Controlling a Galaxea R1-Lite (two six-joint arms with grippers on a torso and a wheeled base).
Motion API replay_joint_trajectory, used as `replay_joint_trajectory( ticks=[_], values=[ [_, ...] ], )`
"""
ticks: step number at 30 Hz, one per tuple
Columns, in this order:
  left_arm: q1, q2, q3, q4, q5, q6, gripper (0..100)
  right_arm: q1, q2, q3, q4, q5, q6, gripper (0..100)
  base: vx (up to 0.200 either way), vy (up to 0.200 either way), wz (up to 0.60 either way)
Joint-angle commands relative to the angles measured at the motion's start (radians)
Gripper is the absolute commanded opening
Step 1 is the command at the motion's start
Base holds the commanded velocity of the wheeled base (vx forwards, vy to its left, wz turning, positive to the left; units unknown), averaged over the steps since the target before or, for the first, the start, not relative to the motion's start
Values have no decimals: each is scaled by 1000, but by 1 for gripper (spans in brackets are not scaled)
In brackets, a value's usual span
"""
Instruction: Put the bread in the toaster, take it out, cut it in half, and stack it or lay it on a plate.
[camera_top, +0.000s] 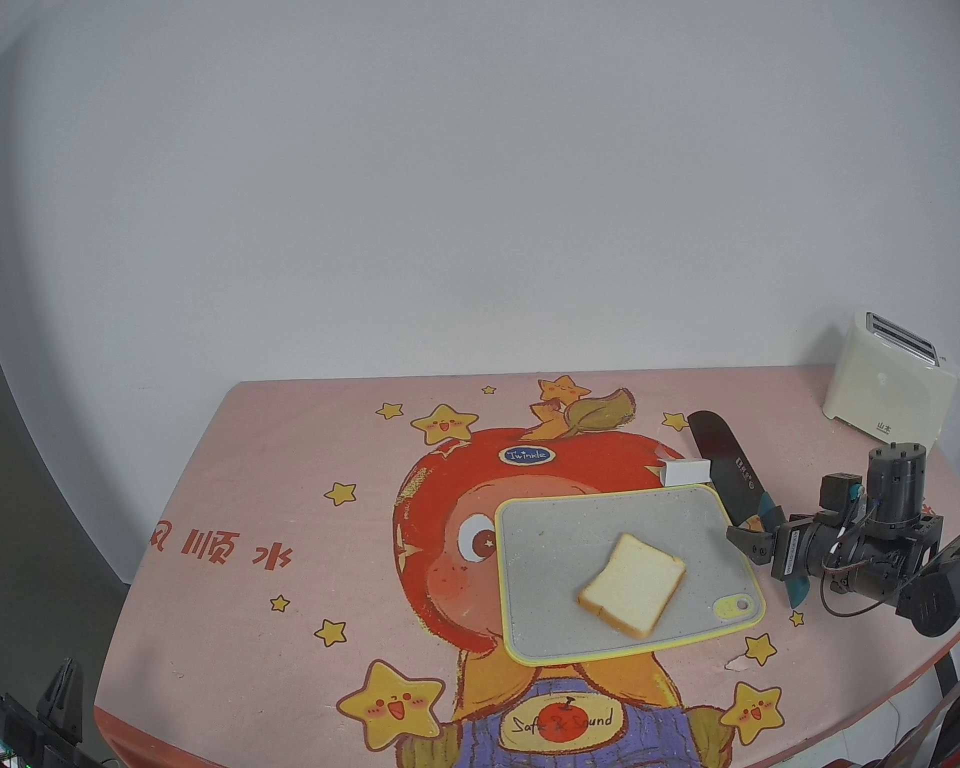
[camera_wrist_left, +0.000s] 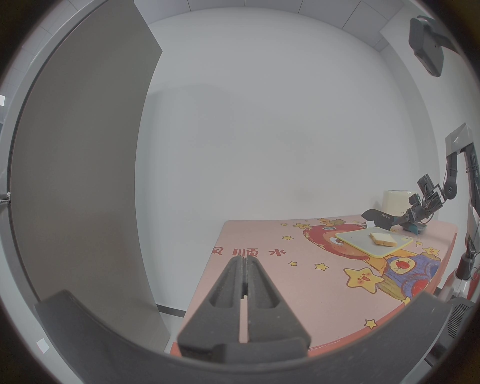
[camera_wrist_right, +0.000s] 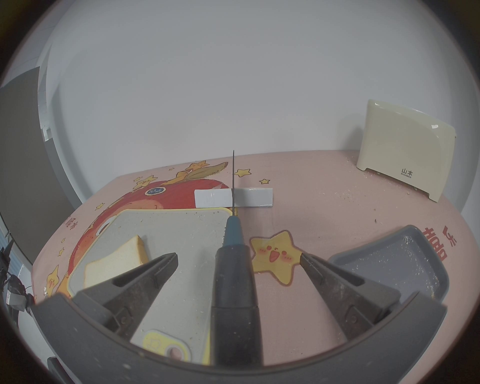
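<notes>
- Straddling the handle of the knife (camera_top: 728, 460), the right gripper (camera_wrist_right: 237, 257) has its jaws spread wide, one on each side of the handle and clear of it; nothing is gripped.
- The knife's long axis runs from the handle at the gripper away from the robot and slightly to its left. The blade rests across a small white block (camera_top: 686, 472) just beyond the far right corner of the cutting board (camera_top: 560, 540).
- The bread (camera_top: 632, 584) lies flat on the board, to the robot's left of the knife handle and nearer the robot than the blade tip. Its sides sit diagonal to the board's edges.
- The right arm is much the nearer. The left gripper (camera_wrist_left: 244, 300) hangs off the near left corner of the table (camera_top: 250, 520), well apart from the bread, jaws pressed together and empty.
- Judgement: the cut is the step in hand. The jaws must first close on the handle; the blade then travels leftward to stand over the slice.
- Materials: the bread is a pale, soft, squarish slice with a thin crust. The board is speckled grey with a yellow rim and rounded corners. The knife has a dark blade and a dark handle with a teal collar. The toaster (camera_top: 885, 385) is smooth, glossy cream. A shallow grey tray (camera_wrist_right: 400, 260), dusted with crumbs, lies near the right gripper.
</notes>
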Motion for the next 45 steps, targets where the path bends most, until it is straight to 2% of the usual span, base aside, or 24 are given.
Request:
replay_joint_trajectory(
  ticks=[1,32,33,45],
  values=[
    [1,-10,18,0,0,-2,0,1,11,2,0,0,-1,100,0,0,0],
    [0,-10,18,0,0,0,0,13,14,5,1,-19,-1,100,0,0,0],
    [0,-10,18,0,0,0,0,13,15,5,0,-19,-1,0,0,0,0],
    [0,-10,18,0,0,0,0,14,17,5,0,-19,1,0,0,0,0]
  ],
)
